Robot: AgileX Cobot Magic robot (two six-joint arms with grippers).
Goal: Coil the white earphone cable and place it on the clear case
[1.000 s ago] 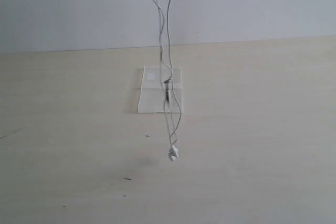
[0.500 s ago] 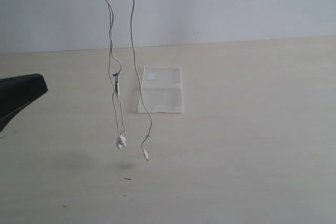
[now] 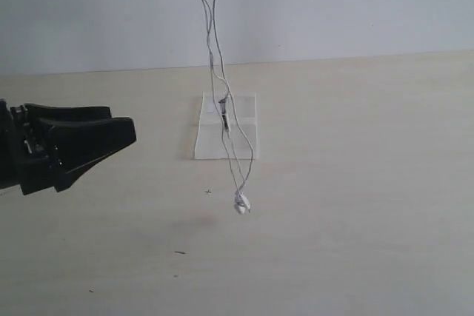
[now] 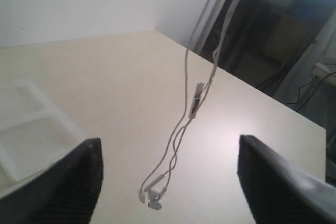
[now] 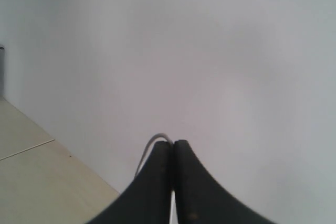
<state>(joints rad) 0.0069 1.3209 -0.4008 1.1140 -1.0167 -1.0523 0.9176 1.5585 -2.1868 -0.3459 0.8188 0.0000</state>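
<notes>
Left jaws gape; right jaws pinch white earphone cable (image 3: 223, 111) above pale table (image 3: 355, 183), white wall (image 3: 355, 5) behind.

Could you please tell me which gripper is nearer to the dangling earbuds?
Left. The left gripper hovers open off to the side of the earbuds; the right gripper is shut on the white earphone cable high above them, out of the exterior view.
</notes>
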